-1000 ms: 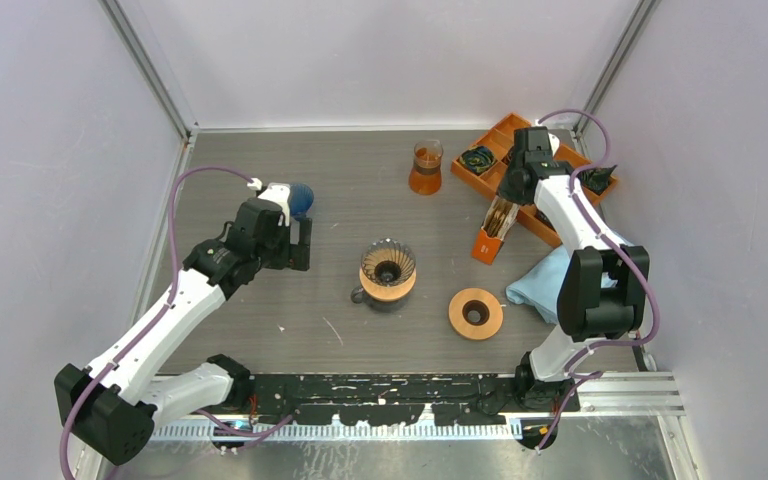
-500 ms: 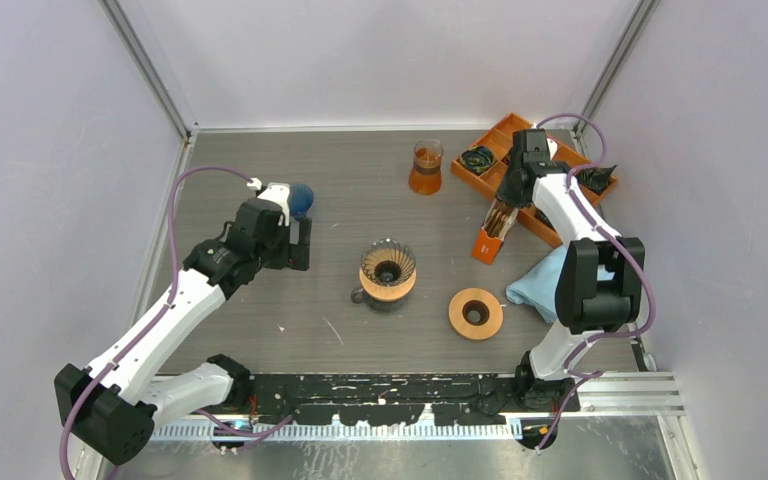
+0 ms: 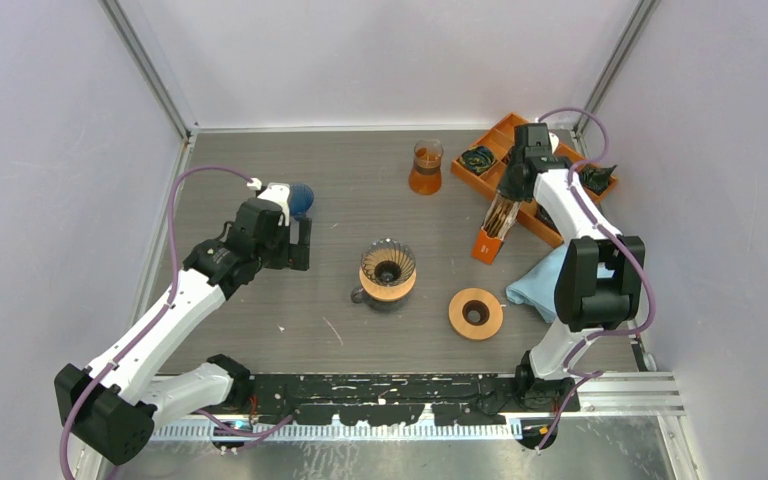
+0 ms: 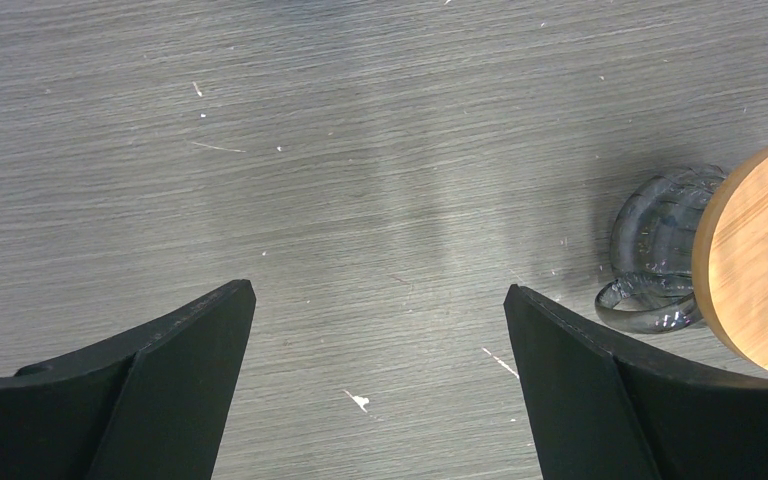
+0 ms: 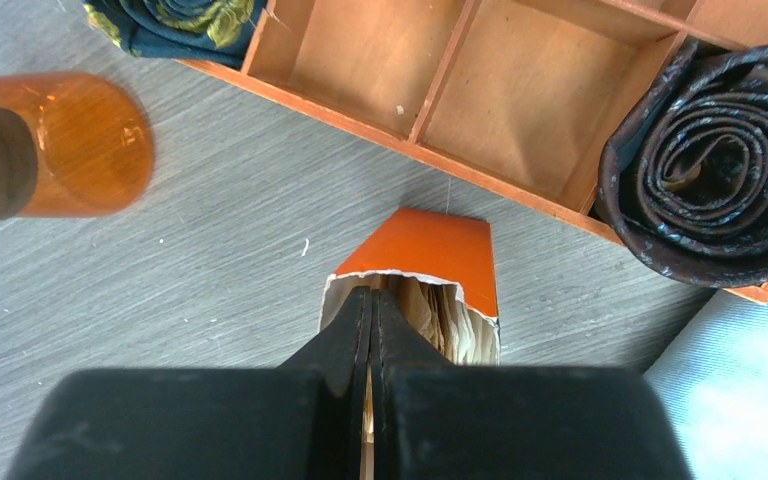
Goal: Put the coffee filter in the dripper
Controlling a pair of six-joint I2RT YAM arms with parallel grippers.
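Now the right claw (image 5: 370, 296), pressed together, sits in the filter box (image 5: 420, 245). The dripper (image 3: 387, 268) lies leftward, nearer the bases.

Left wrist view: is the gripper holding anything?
No, the left gripper is open, with only the table showing between its fingers.

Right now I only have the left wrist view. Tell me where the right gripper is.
Observer: The right gripper is shut, its tips inside the open mouth of the orange filter box.
Operator: Report whether it has a filter.
Observer: Cannot tell. The paper filters show beside it, none clearly pinched.
Operator: Check the dripper's inside.
Observer: The dripper holds no filter. Its dark ribbed inside shows from above.
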